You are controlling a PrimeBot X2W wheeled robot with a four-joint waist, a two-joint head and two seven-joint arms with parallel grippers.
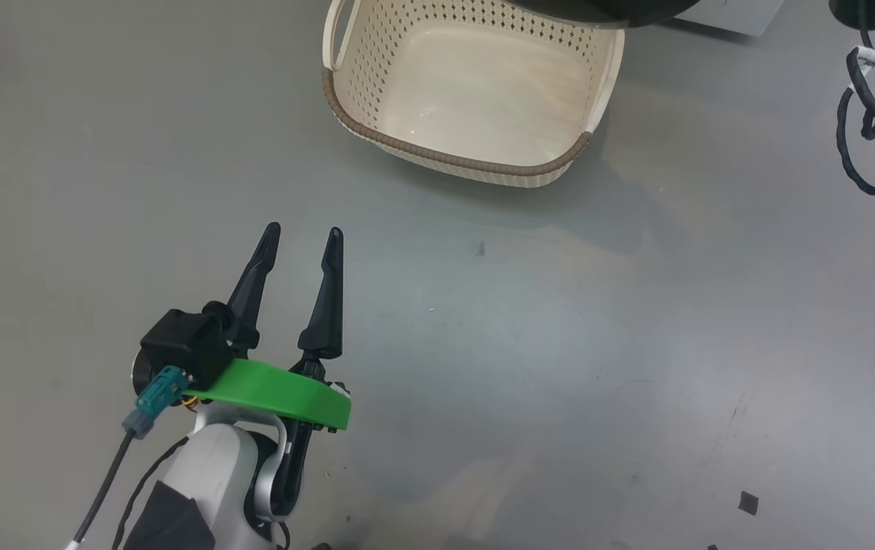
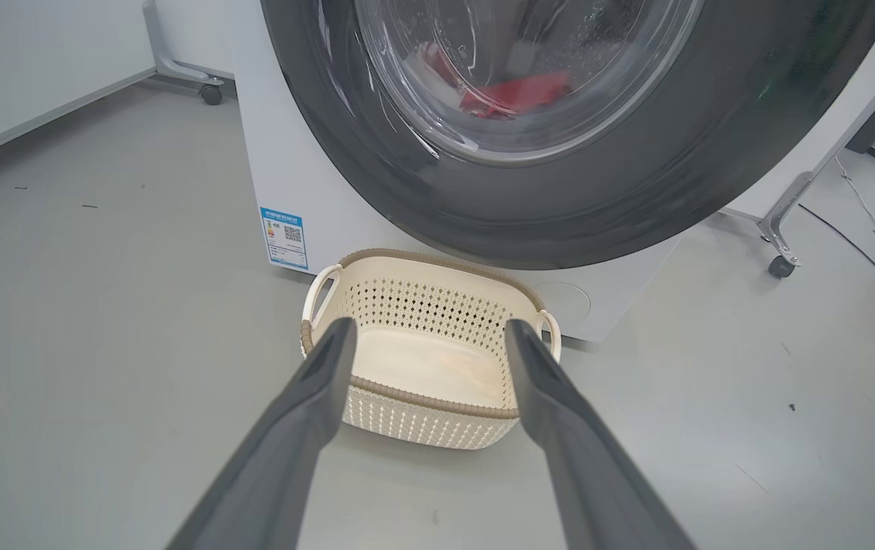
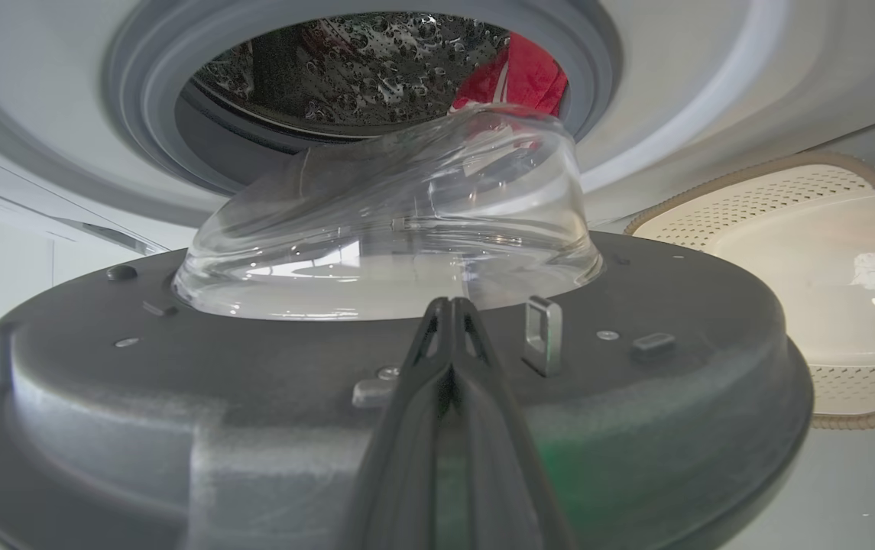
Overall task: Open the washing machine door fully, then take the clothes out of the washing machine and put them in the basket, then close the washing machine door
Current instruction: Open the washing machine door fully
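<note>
Left tool (image 1: 304, 229) spread, right tool (image 3: 449, 303) pressed together at the door (image 3: 254, 397) — basket (image 1: 422, 46) beneath it, clothes (image 3: 529, 69) behind

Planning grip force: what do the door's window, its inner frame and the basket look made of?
Window: clear glossy glass, probably; it bulges and shows reflections. Frame: matte dark grey plastic, seemingly moulded. Basket: cream plastic, perforated walls, brown woven-look rim.
</note>
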